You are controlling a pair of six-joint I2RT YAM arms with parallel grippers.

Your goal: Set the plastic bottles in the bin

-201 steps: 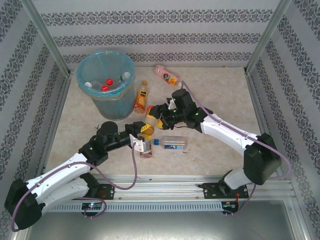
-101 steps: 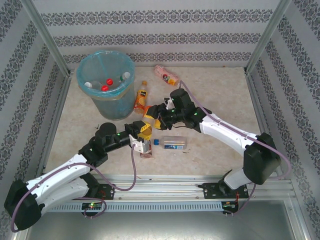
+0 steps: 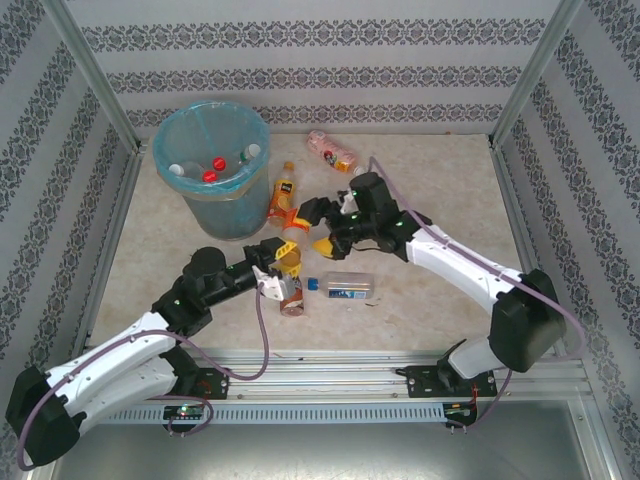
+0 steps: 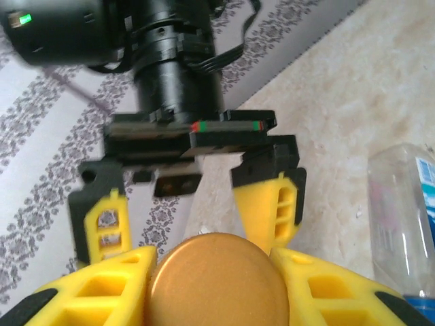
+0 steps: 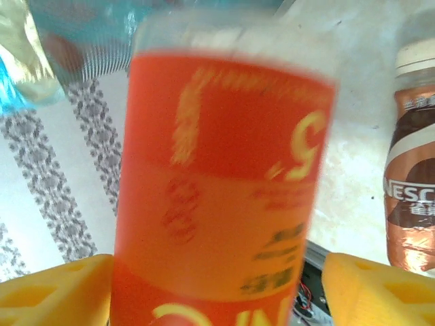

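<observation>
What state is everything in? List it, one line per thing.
bin: upright, bottles inside.
orange bottle: lying loose.
red-labelled bottle: between the open jaws, gripped at its cap.
brown bottle: loose on the table.
pink bottle: lying loose.
blue-label bottle: lying loose, capped.
left gripper: jaws shut on the red-labelled bottle.
right gripper: jaws open.

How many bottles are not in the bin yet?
5. The orange bottle is beside the bin, the pink bottle lies by the back wall, the clear bottle lies mid-table, the brown bottle is on the table, and the red-labelled bottle is in the left gripper. Arms may hide more.
</observation>
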